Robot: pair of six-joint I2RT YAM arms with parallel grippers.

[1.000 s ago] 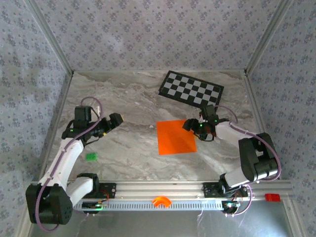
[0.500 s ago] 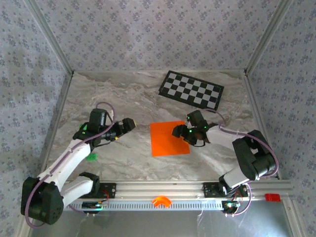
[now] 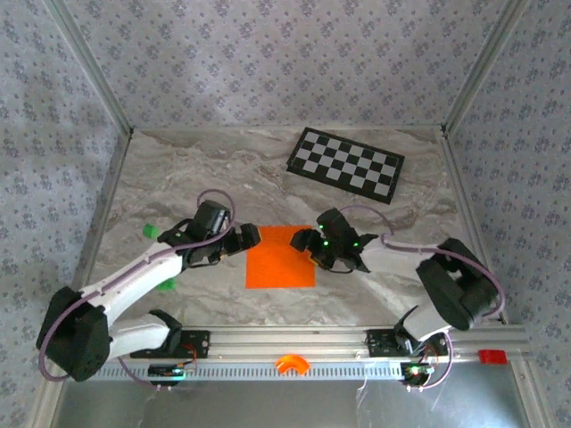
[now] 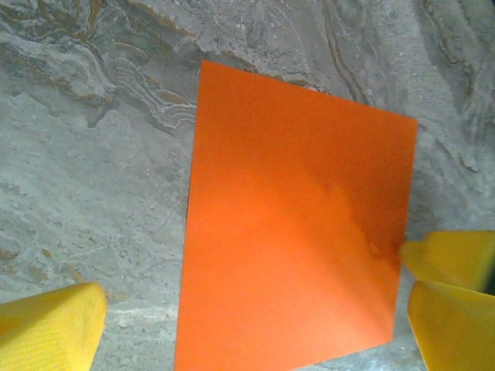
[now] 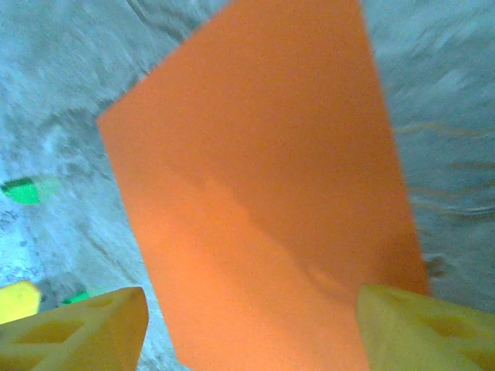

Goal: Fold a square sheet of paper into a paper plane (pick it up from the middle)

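The square sheet of paper [image 3: 281,257] lies flat on the marble table, bright orange, with no crease and no paper plane shape. My left gripper [image 3: 251,238] is at its left edge, open, and its yellow fingers [image 4: 48,326] stand wide apart over the sheet [image 4: 298,224]. At the sheet's right edge is my right gripper [image 3: 309,242], also open. Its fingers [image 5: 427,328] straddle the near part of the sheet [image 5: 263,185]. Whether they press on it I cannot tell. A yellow fingertip of the other arm [image 4: 452,259] shows at the sheet's left edge.
A checkerboard [image 3: 346,160] lies at the back right. Small green pieces [image 3: 149,231] [image 3: 166,284] sit by the left arm, one green piece [image 5: 19,189] just in front of it. An orange arch part [image 3: 290,363] rests on the front rail, a red tag [image 3: 492,357] at the right.
The sheet has slid left and slightly nearer along with the right gripper. The left arm has swung right and now reaches the sheet's left edge.
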